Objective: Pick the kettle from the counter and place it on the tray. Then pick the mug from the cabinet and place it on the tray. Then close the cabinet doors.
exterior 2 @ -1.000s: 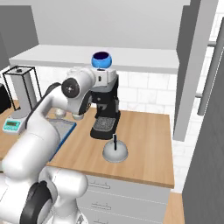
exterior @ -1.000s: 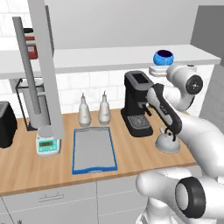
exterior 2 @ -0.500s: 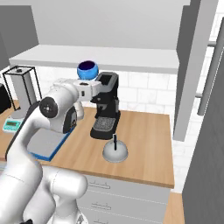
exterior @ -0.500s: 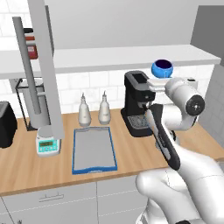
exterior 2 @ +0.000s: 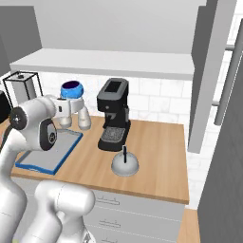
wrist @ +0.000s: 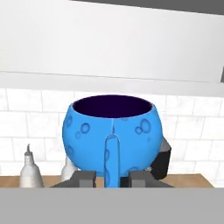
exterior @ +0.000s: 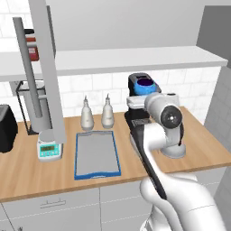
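- Blue mug (wrist: 113,133) is pinched by its handle in the gripper (wrist: 112,179), upright, in open air.
- Tray (exterior: 96,153) lies bare at eight o'clock from it, rim unobstructed.
- Kettle (exterior 2: 125,164) sits on the counter (exterior 2: 156,156) at the coffee machine's (exterior 2: 114,114) six o'clock.

A small bright blue round mug (exterior 2: 71,89) is carried above the light-brown wooden table (exterior 2: 156,156), to the right of the blue-rimmed grey tray (exterior 2: 47,154); a squat silver-grey kettle (exterior 2: 125,163) sits before a black coffee machine (exterior 2: 114,114).
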